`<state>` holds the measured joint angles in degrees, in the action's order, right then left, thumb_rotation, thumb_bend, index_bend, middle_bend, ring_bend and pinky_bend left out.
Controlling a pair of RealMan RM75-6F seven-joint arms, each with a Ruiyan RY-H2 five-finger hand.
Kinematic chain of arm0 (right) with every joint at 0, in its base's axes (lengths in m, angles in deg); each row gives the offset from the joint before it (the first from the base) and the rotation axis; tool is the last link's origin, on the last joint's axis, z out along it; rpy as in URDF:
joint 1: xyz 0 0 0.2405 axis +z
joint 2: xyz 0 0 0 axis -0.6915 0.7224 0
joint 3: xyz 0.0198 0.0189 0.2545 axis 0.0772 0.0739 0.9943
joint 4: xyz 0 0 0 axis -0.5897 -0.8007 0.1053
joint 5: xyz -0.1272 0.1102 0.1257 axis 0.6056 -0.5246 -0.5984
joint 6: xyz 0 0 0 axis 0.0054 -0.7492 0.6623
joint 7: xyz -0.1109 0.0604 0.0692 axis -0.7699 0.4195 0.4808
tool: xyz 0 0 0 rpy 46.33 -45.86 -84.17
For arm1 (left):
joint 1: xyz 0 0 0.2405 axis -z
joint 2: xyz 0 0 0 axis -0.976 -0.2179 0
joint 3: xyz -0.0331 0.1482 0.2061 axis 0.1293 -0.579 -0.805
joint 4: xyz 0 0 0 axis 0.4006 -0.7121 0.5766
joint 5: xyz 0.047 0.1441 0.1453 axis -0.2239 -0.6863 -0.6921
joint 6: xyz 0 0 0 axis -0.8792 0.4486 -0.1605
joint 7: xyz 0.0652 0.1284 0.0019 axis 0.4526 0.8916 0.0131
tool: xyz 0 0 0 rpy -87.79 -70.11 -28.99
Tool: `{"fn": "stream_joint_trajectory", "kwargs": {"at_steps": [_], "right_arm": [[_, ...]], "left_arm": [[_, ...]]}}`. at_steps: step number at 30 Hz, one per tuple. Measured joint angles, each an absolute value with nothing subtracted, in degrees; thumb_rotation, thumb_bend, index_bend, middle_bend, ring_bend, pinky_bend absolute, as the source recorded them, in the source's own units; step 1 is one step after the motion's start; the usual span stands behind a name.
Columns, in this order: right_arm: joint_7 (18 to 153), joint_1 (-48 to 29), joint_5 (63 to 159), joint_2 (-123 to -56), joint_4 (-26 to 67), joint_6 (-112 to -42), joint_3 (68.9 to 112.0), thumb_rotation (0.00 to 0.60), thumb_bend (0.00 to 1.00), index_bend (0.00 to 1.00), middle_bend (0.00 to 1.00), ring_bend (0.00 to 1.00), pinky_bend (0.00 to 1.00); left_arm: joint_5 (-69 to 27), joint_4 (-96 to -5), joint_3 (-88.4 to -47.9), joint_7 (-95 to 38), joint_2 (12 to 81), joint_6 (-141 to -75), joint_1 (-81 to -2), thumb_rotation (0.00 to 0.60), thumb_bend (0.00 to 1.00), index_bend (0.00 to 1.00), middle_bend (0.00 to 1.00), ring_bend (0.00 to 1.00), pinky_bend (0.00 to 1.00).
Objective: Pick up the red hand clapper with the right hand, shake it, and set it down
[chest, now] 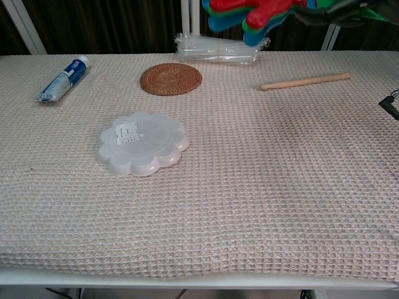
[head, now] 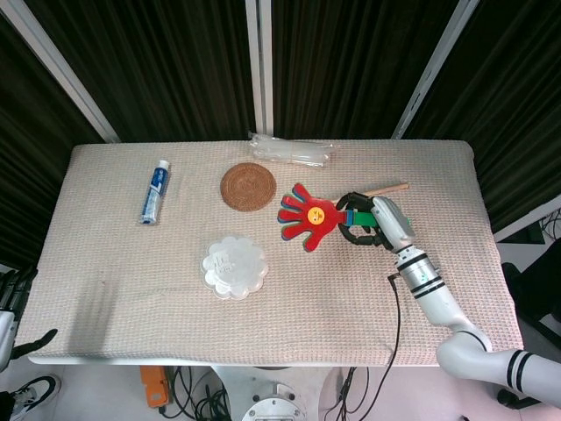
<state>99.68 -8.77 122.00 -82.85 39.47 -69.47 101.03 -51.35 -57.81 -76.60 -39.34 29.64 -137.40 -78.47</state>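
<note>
The right hand [head: 372, 224] sits right of centre in the head view, its fingers wrapped round the green handle of the clapper [head: 308, 216], which sticks out to the left with its red palm and yellow face turned up toward the camera. In the chest view the clapper [chest: 249, 12] shows at the very top edge, right of centre, clear of the cloth, with blue and green layers peeking out under the red; the hand [chest: 349, 11] beside it is cut off by the frame, so only dark fingers can be made out there. Below it on the table [head: 351, 298] lies a stick [chest: 305, 81], upper right of the chest view, pointing toward the right edge. At the top centre lies a clear plastic packet [chest: 217, 48], and just in front of it, to the left, a round woven coaster [chest: 171, 78]. A white flower-shaped lid [chest: 142, 143] rests left of centre, and a tube [chest: 62, 79] lies near the upper left corner. A black cable [head: 393, 316] trails down from the right wrist toward the bottom of the head view. The left hand [head: 10, 289] barely shows at the lower left edge, too little to tell how its fingers lie.
</note>
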Motion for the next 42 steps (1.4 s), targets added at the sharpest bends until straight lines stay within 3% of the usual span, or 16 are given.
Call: {"fn": "stream_joint_trajectory", "kwargs": {"at_steps": [5,11,15,26,35,37,38,40,41,42], "right_arm": [[73.8,-8.2,117.9,-85.7,39.0,-72.7,98.9,0.600,0.43,0.74,0.97,1.00,1.00],[64.5,-8.2,115.4,-87.9,38.7,-74.8,97.8,0.600,0.42,0.74,0.97,1.00,1.00],[70.7,-8.8,114.8,-89.1,38.5,-74.6,97.6,0.600,0.39,0.74,0.97,1.00,1.00],[113.4,-11.4,117.9,-94.4,30.9,-70.5,96.1,0.600,0.37,0.74,0.96,1.00,1.00],[115.6,-12.6,122.1,-100.6,19.8,-70.4,92.7,0.600,0.34,0.74,0.94,0.98,1.00],[114.3,-12.6,123.4,-101.1,18.2,-71.4,92.2,0.600,0.30,0.70,0.87,0.88,0.98],[113.6,-12.5,123.9,-101.2,17.6,-71.7,92.0,0.600,0.25,0.63,0.77,0.76,0.91],[111.3,-12.2,124.9,-101.0,17.0,-71.7,91.2,0.600,0.14,0.38,0.51,0.43,0.59],[110.1,-12.1,125.1,-100.8,16.9,-71.4,90.8,0.600,0.09,0.21,0.35,0.23,0.38],[108.7,-11.8,125.3,-100.4,16.8,-70.9,90.5,0.600,0.05,0.11,0.23,0.11,0.23]], "left_arm": [[-51.4,-57.9,-76.5,-39.2,29.7,-137.3,-78.4,0.600,0.10,0.04,0.02,0.00,0.03],[-51.3,-57.9,-76.6,-39.0,29.8,-137.1,-78.3,0.600,0.10,0.04,0.02,0.00,0.03],[-51.3,-57.9,-76.6,-39.1,29.8,-137.0,-78.3,0.600,0.10,0.04,0.02,0.00,0.03],[-50.9,-57.0,-76.7,-39.7,30.2,-136.6,-78.4,0.600,0.10,0.04,0.02,0.00,0.03],[-50.9,-56.7,-76.8,-40.1,30.3,-136.7,-78.6,0.600,0.10,0.04,0.02,0.00,0.03],[-50.9,-56.7,-76.8,-40.1,30.3,-136.7,-78.6,0.600,0.10,0.04,0.02,0.00,0.03],[-50.9,-56.7,-76.8,-40.1,30.3,-136.8,-78.6,0.600,0.10,0.04,0.02,0.00,0.03],[-50.9,-56.6,-76.7,-40.1,30.3,-136.7,-78.5,0.600,0.10,0.04,0.02,0.00,0.03],[-50.9,-56.6,-76.7,-40.1,30.3,-136.7,-78.5,0.600,0.10,0.04,0.02,0.00,0.03],[-50.9,-56.6,-76.7,-40.1,30.4,-136.7,-78.5,0.600,0.10,0.04,0.02,0.00,0.03]]}}
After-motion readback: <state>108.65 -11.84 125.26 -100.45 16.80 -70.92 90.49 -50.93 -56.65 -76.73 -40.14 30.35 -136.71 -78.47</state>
